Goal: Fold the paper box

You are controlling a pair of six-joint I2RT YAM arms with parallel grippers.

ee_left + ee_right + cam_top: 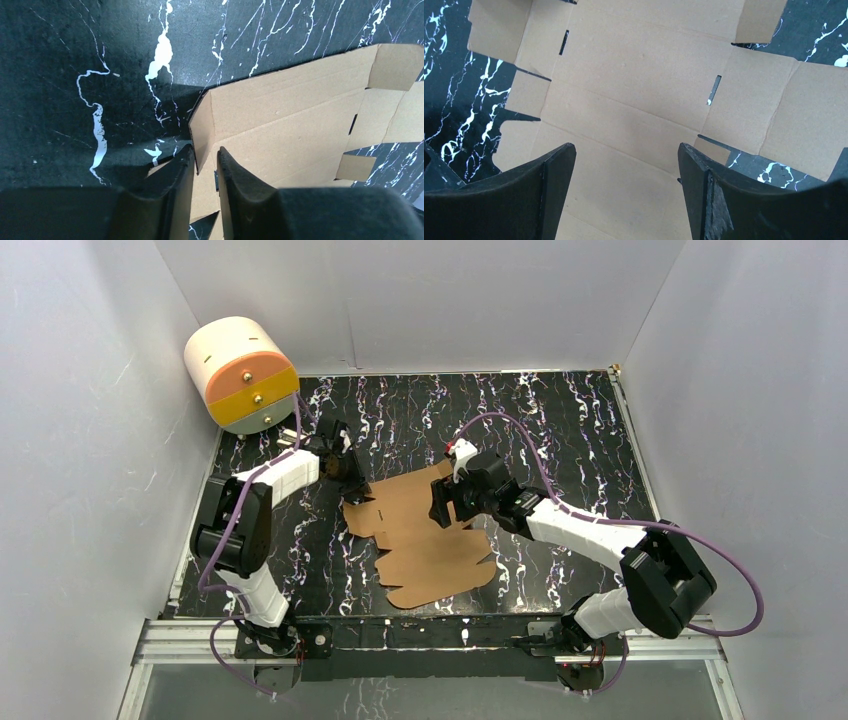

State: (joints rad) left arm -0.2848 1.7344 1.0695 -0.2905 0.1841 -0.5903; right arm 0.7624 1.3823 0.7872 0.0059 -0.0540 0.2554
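- The desk (pixel 560 420) has a black top with a marble pattern, veined in white with touches of purple.
- Plain white walls close it in on three sides: the left wall (pixel 90 490), the back wall (pixel 420 300) and the right wall (pixel 750 390).
- A round drawer unit (pixel 240 370), cream with orange and yellow fronts, sits tilted at the desk's far left corner, against the left wall.
- A metal rail (pixel 180 640) runs along the desk's near edge.
- The light is even, with soft shadows on the desk top.
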